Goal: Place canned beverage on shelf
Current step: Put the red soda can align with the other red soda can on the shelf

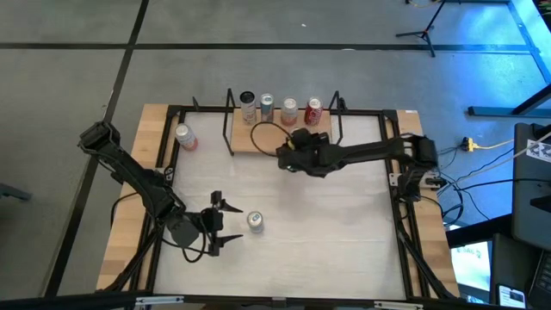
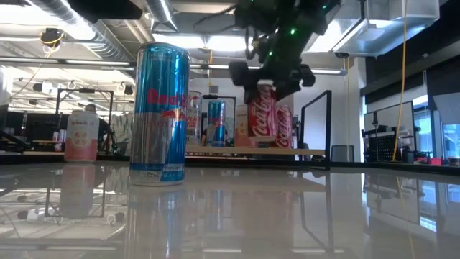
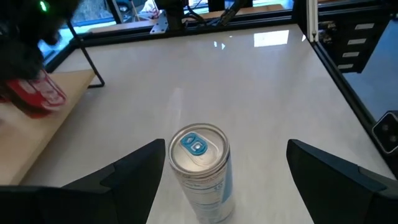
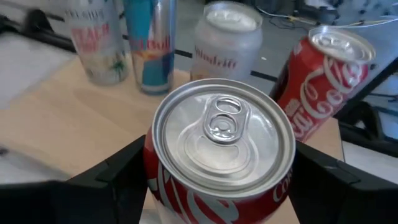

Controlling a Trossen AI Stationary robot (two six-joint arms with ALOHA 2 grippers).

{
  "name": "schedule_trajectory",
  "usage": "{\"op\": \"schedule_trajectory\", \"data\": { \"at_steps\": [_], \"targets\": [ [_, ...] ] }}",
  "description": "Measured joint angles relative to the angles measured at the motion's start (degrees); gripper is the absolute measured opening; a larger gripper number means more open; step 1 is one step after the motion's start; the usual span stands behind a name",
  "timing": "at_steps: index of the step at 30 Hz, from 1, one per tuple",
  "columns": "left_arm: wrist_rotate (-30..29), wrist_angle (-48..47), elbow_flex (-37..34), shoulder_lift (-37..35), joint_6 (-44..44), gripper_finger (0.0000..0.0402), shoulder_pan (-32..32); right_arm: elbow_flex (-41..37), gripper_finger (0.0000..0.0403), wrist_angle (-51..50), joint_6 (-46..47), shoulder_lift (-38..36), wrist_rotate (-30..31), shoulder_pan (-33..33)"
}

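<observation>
Right gripper [image 4: 217, 186] had its jaws clamped on the sides of a red cola can [image 4: 222, 134], upright, long axis vertical, tab up, over the shelf [image 1: 258, 140], front edge; four cans [image 1: 280, 108] filled the back row. Left gripper [image 3: 224, 171] jaws wide, holding nothing, hung above and behind an upright blue-silver can [image 3: 200, 168] on the table [image 1: 344, 224], likely next.

From above, the right gripper [image 1: 290, 157] covers the red can it carries, so the can cannot be seen there. The four cans [image 1: 279, 108] on the shelf [image 1: 258, 140], at 12 o'clock of the worktop, are too small to read. At worktop height, the slim blue can [image 2: 159, 114] hides part of the shelf row. A person [image 2: 92, 109] far behind shows only partly.
</observation>
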Motion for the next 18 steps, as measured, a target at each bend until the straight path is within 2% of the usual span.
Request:
{"op": "schedule_trajectory", "data": {
  "at_steps": [8, 18],
  "targets": [
    [0.13, -0.42, 0.0, 0.0, 0.56, 0.0325, 0.13, 1.37, 0.0295, -8.41, 10.25, 3.81, 4.09, -2.12],
    [0.19, -0.34, 0.0, 0.0, 0.45, 0.0325, 0.15, 1.37, 0.0299, -8.86, 10.49, 3.94, 4.65, -3.6]
  ]
}}
